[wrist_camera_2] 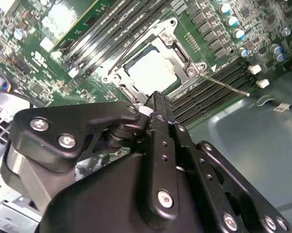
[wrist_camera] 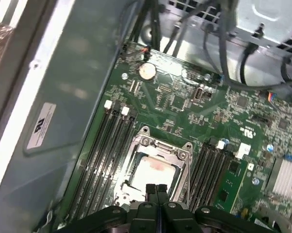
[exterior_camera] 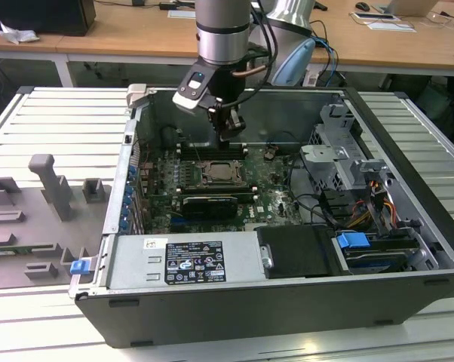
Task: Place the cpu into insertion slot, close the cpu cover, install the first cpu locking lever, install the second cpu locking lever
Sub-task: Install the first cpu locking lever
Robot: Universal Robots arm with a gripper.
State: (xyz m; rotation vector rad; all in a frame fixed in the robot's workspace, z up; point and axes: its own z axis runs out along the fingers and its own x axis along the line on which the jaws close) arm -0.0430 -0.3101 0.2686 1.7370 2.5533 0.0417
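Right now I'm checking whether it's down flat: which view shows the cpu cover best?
The second wrist view: the cover is large, its frame around the cpu, one corner behind the tool. The first wrist view shows it with one edge behind the tool; the exterior view shows it small, under the tool.

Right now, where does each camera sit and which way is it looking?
Exterior view: off the arm, above the open computer case, looking down into it; shows the arm and gripper.
First wrist view: on the wrist, looking along the shut gripper at the cpu.
Second wrist view: on the wrist, looking past the gripper at the cpu.
Both wrist views share the cpu framed by the cpu cover.
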